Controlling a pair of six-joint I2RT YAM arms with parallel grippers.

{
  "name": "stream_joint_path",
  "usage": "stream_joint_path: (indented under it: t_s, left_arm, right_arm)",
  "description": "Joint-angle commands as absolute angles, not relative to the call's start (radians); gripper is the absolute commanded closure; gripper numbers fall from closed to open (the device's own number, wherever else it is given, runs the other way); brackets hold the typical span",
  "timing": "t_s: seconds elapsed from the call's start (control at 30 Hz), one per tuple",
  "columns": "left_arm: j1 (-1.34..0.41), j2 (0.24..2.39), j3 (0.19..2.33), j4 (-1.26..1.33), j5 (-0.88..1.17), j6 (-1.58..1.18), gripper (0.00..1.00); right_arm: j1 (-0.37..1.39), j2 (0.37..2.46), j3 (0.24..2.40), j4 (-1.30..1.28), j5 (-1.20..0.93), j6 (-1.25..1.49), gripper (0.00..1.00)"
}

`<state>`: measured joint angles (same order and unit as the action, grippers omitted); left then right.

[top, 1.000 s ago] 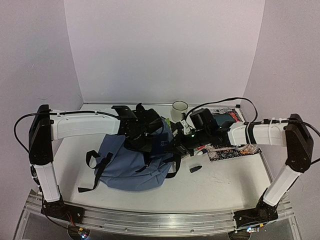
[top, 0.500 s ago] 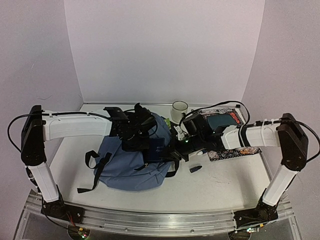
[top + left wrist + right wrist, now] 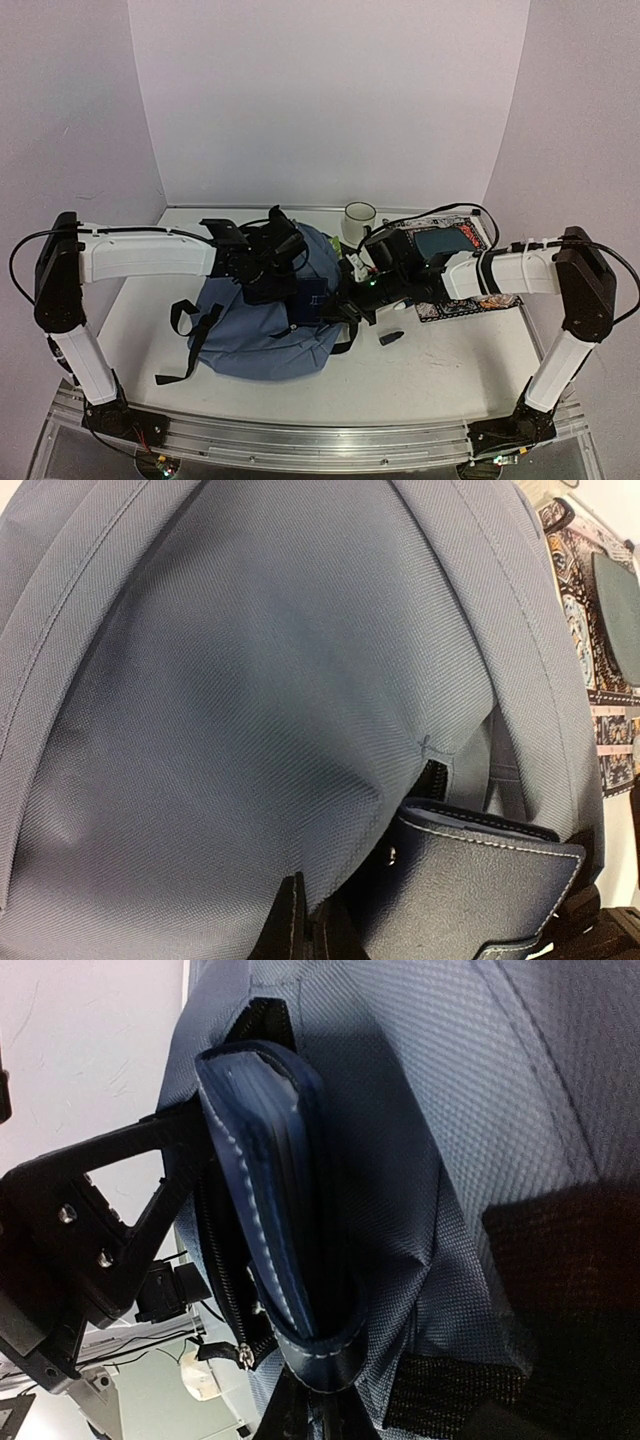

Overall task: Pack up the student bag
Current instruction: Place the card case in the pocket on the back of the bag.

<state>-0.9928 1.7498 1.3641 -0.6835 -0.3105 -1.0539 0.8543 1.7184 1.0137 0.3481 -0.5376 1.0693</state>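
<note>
Left fingers [image 3: 291, 928] on student bag [image 3: 250, 335], right fingers [image 3: 285, 1422] on wallet [image 3: 265, 1190]

A fabric fold is pinched by the left fingers, likely so the zip opening [image 3: 222, 1290] is held taut. The wallet is clamped by the right fingers and presented edge-first at that opening. The bag is laid left of tabletop [image 3: 450, 365] centre, under both.

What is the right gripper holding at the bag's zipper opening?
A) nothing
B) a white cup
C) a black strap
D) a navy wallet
D: the right wrist view shows the right gripper shut on the navy wallet, right beside the student bag zipper.
</note>
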Motion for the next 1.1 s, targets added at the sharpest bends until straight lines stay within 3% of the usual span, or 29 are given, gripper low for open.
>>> stream_joint_path:
  t_s: [0.0, 0.37, 1.07]
  left_arm:
    - [-0.978, 1.654, 1.342, -0.512, -0.389, -1.107, 1.0]
    - [-0.977, 1.611, 1.265, -0.404, -0.329, -1.068, 1.0]
    - [-0.977, 1.553, 1.258, -0.364, -0.159, -1.025, 1.0]
  right_arm:
    - [0.875, 1.703, 1.007, 0.337, -0.616, 1.118, 1.0]
    - [0.875, 1.739, 1.035, 0.332, -0.635, 1.166, 1.0]
    - [0.876, 1.894, 1.325, 0.347, -0.521, 1.102, 1.0]
